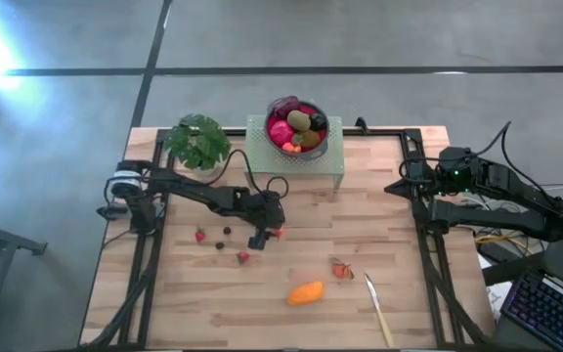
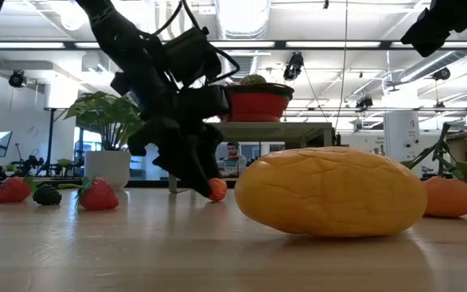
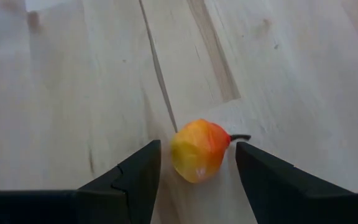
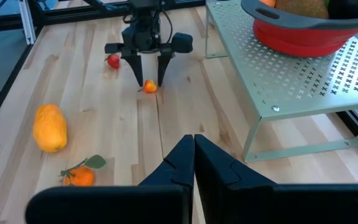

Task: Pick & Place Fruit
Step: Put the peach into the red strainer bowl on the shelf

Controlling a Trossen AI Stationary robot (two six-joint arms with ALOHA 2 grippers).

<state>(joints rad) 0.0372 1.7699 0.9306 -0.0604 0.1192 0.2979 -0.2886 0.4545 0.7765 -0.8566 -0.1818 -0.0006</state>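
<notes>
Straddling: left gripper (image 3: 197, 171) half-open around orange-red berry (image 3: 199, 150), jaws not yet touching, lining up for pinching.
Parking: right gripper (image 4: 193, 163) closed, empty, idling.

there are no words, numbers, labels or signs that can be read in any of the pictures.
</notes>
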